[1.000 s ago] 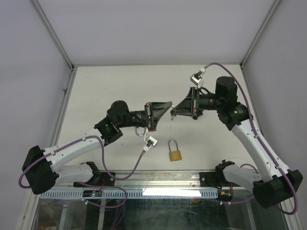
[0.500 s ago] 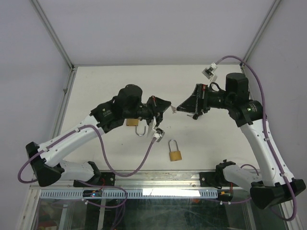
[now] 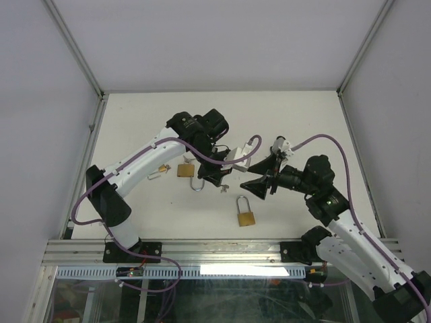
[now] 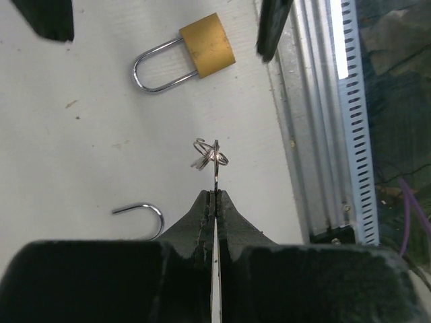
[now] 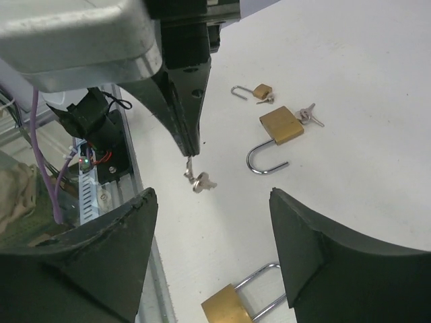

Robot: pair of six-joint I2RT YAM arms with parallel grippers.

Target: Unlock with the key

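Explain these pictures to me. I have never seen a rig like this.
These are two robot arms bolted at the near edge of a white table. One picture looks down from above. The other two come from a camera on each wrist, so each shows its own tool. The left tool is shut on a key that has a small ring at its end. The right tool is open and holds nothing. On the table lie a closed padlock, an open padlock with keys by its body, and a smaller padlock.
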